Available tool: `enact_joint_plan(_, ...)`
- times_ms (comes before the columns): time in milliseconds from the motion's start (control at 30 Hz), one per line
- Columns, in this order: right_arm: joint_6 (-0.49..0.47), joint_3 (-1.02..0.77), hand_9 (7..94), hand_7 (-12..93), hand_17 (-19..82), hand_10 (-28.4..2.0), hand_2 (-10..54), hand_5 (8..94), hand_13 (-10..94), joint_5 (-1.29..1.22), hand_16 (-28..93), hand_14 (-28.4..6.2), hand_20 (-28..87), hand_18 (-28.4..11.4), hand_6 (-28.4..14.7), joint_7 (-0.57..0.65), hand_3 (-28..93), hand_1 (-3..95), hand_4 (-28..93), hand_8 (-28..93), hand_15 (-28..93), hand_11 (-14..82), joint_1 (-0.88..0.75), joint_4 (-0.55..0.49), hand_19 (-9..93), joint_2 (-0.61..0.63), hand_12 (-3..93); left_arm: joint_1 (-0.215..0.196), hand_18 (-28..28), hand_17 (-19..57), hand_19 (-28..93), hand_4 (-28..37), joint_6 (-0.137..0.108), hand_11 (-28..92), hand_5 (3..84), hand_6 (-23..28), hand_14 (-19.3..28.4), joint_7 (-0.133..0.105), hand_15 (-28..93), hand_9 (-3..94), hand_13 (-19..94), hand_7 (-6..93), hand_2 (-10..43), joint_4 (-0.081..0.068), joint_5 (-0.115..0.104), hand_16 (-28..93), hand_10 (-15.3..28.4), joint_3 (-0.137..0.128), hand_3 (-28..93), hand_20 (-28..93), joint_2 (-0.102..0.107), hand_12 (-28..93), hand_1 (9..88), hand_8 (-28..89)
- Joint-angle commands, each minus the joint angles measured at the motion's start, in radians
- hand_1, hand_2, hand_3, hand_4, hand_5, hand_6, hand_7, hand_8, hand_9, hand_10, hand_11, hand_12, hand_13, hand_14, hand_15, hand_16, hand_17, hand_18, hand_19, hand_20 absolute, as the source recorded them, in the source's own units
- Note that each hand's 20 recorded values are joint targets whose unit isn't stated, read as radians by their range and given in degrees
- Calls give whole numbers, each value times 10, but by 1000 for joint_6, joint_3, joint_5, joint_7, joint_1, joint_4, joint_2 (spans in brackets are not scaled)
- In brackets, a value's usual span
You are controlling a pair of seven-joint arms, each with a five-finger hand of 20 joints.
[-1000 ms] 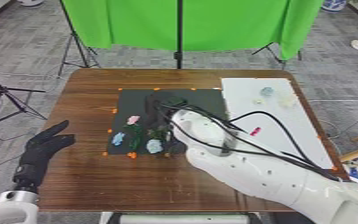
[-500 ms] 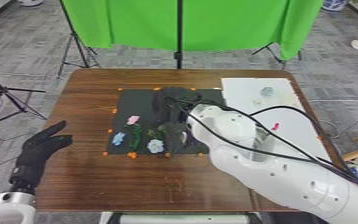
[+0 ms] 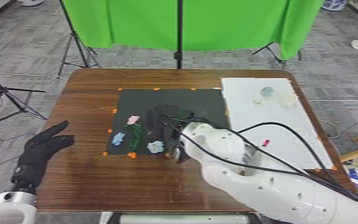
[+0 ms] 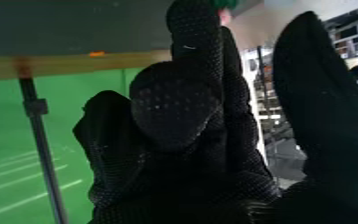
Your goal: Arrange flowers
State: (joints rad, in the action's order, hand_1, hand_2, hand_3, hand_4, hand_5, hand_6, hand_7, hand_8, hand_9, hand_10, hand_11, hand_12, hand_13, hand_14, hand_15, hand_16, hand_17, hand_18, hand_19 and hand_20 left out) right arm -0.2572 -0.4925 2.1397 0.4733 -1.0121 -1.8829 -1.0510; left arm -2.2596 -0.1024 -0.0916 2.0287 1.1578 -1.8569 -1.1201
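The robot's right hand in a black fabric glove (image 3: 168, 122) is opening loosely over the flat black mat (image 3: 209, 100), with its thumb standing well apart from the other fingers, and some of those are bending a little. In the right wrist view, a small green piece (image 4: 224, 4) and a small pink piece (image 4: 225, 17) are showing near the fingertips, but I cannot tell if the hand is touching them. The flower things are lying on the mat: a soft pink flower (image 3: 133, 119) at nine o'clock, a blue flower (image 3: 118, 138) at eight, a pale blue flower (image 3: 155, 146) near seven, and a dark green stem (image 3: 135, 136) between them. A white sheet (image 3: 246, 112) is lying at three o'clock, holding a pale blue-green piece (image 3: 267, 91) at its twelve and a bright pink piece (image 3: 265, 143) lower down. The white arm (image 3: 251, 180) and a bendy black cable (image 3: 270, 123) are covering parts of the mat and sheet. That arm is coming from five o'clock and leaning toward eleven. The black-gloved left hand (image 3: 44, 150) is hovering open at eight o'clock from the mat, pointing toward one.
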Motion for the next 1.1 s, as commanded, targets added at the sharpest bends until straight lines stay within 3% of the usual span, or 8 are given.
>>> enact_joint_plan(33, 72, 49, 813, 190, 590, -122, -95, 661, 889, 70, 364, -19, 547, -159, 14, -1, 668, 417, -181, -75, 578, 257, -26, 15, 932, -15, 257, 0, 165, 55, 193, -50, 17, 223, 406, 26, 189, 14, 233, 474, 383, 101, 72, -9, 4, -9, 144, 4, 697, 166, -3, 122, 342, -66)
enact_joint_plan(433, 176, 107, 828, 229, 605, -112, -95, 673, 904, 152, 372, -9, 554, -149, 2, -4, 658, 471, -262, -67, 577, 247, -37, 55, 932, -12, 326, 1, 165, 55, 192, -51, 19, 222, 407, 25, 190, 13, 234, 473, 382, 103, 73, -11, 5, -9, 144, 4, 697, 166, -8, 121, 343, -67)
enact_joint_plan(533, 200, 118, 848, 221, 610, -102, -95, 683, 908, 152, 374, -6, 551, -145, -5, -2, 581, 538, -241, 112, 574, 200, -34, 65, 932, -11, 388, 4, 165, 55, 192, -51, 20, 223, 407, 25, 189, 10, 234, 473, 383, 103, 73, -13, 6, -9, 144, 5, 697, 166, -6, 121, 343, -67)
enact_joint_plan(567, 203, 121, 859, 221, 611, -98, -95, 686, 909, 154, 373, -5, 549, -144, -6, -3, 525, 576, -219, 143, 573, 177, -34, 67, 932, -11, 414, 4, 165, 55, 192, -51, 19, 223, 407, 25, 189, 10, 234, 473, 383, 103, 73, -13, 5, -9, 144, 5, 697, 166, -6, 122, 343, -67)
enact_joint_plan(600, 209, 125, 867, 220, 611, -93, -95, 688, 912, 154, 372, -2, 548, -146, -6, -4, 113, 735, 54, 165, 567, 157, -33, 68, 932, -9, 432, 3, 165, 55, 192, -51, 17, 223, 407, 25, 189, 8, 234, 473, 383, 103, 73, -13, 4, -9, 144, 4, 697, 166, -7, 122, 344, -67)
enact_joint_plan(633, 216, 127, 879, 228, 614, -90, -95, 689, 914, 151, 374, -2, 548, -142, -7, -6, -188, 861, 249, 191, 569, 132, -32, 70, 932, -8, 453, 3, 165, 55, 192, -51, 16, 223, 407, 25, 189, 7, 234, 473, 383, 103, 72, -13, 4, -9, 144, 5, 698, 166, -7, 122, 344, -67)
enact_joint_plan(667, 216, 129, 881, 236, 616, -89, -95, 692, 915, 152, 374, -1, 546, -139, -7, -8, -260, 898, 297, 206, 568, 127, -32, 72, 932, -8, 462, 3, 165, 55, 192, -51, 16, 223, 407, 26, 189, 8, 234, 474, 383, 103, 72, -12, 5, -9, 144, 4, 698, 166, -8, 121, 344, -67)
enact_joint_plan(1100, 311, 138, 921, 291, 635, -84, -95, 763, 937, 87, 382, 10, 514, -126, -8, -44, -283, 946, 433, 243, 546, 138, -11, 73, 932, -3, 470, -4, 165, 55, 191, -51, 12, 224, 408, 27, 189, 5, 233, 474, 383, 102, 72, -8, 5, -9, 143, 2, 698, 165, -13, 122, 346, -67)
